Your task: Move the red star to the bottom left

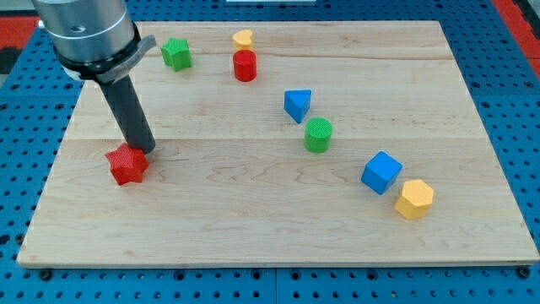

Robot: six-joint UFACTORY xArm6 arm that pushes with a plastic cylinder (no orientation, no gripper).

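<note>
The red star (127, 164) lies flat on the wooden board (253, 228), in the view's left half, near the left edge and somewhat below mid-height. It is well apart from the bottom-left corner.

My tip (143, 150) sits at the star's upper right side, touching it or just beside it; contact cannot be confirmed. I carry no pincer, only a dark rod, so there is nothing to spread or press together. The rod slants up toward the view's top left into a grey housing, which is cut off by the top edge of the view.

Between the star and the bottom-left corner the board shows bare wood only.

Other blocks, all well apart from the star:
- Green star (176, 53), near the top edge, left of centre.
- Yellow block (243, 39), at the top edge; its shape is hard to make out.
- Red cylinder (245, 65), just below the yellow block, nearly touching.
- Blue triangle (297, 105), right of centre.
- Green cylinder (318, 135), just below and right of the triangle.
- Blue cube (381, 172), toward the right edge.
- Yellow hexagon (414, 198), just beside the cube, at its lower right.

The board rests on a blue perforated surface (25, 135).
</note>
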